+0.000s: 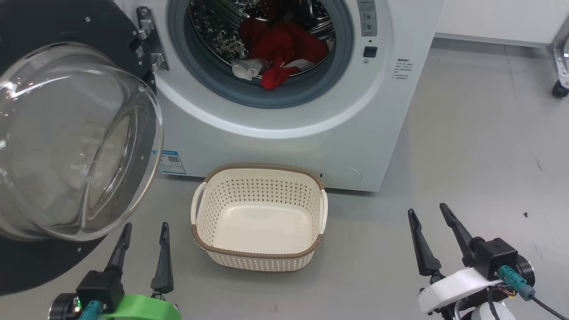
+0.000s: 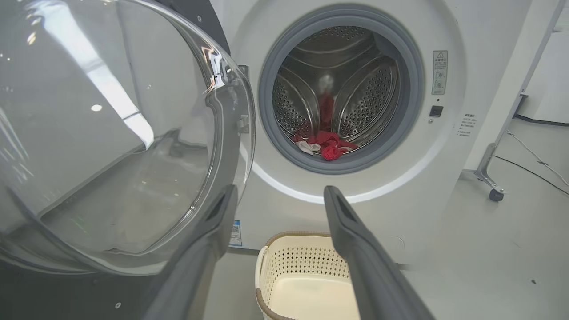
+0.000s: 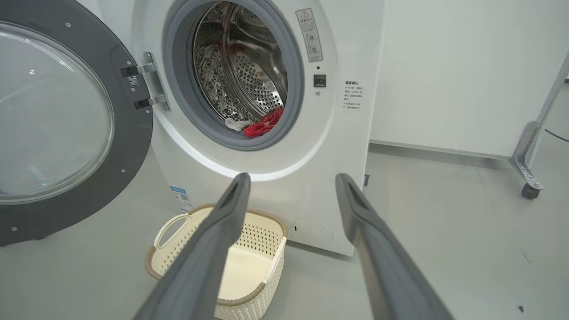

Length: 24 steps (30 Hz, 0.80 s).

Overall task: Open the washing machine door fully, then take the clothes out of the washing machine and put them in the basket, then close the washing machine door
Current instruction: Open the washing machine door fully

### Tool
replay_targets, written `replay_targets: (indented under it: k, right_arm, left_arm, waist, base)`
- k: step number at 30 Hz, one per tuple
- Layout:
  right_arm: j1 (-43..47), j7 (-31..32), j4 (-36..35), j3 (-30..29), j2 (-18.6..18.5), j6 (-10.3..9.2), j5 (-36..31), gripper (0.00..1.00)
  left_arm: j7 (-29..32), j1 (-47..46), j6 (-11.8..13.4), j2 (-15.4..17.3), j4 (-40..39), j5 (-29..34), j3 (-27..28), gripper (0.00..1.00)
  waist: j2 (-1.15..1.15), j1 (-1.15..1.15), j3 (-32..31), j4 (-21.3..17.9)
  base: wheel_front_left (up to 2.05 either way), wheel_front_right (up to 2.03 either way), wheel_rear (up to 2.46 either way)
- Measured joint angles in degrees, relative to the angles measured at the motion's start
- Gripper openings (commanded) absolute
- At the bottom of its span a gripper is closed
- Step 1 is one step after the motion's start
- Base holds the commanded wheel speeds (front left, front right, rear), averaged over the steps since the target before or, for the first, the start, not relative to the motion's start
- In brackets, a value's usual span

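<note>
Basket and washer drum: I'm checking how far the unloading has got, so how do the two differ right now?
The drum holds red clothes and a small white cloth; the basket is empty. The drum is shiny metal and opens toward the front; the basket is cream plastic, open upward, standing on the floor. Both have perforated walls.

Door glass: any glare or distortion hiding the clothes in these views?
Head view: door glass carries streaky reflections, clothes sharp, unobstructed. Left wrist view: bright glare streaks across the glass, clothes small but clear. Right wrist view: faint reflections only, clothes visible.
</note>
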Motion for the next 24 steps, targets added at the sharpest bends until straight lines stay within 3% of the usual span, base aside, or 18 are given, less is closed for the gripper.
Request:
replay_targets:
  k: [15, 24]
  right_arm:
    - [1.3, 0.0, -0.3, 1.1, 0.0, -1.4, 0.7, 1.0]
    - [2.1, 0.0, -0.3, 0.5, 0.0, -2.32, 1.6, 1.0]
  left_arm:
    - [1.3, 1.4, -0.1, -0.1, -0.5, 0.0, -1.6, 1.0]
    - [2.6, 2.0, 0.0, -0.2, 0.0, 0.4, -2.6, 1.0]
  waist:
    - [0.0, 0.0, -0.6, -7.2]
    - [0.0, 0.0, -1.2, -8.4]
  base:
    - [0.0, 0.0, 0.0]
    - [0.0, 0.0, 0.0]
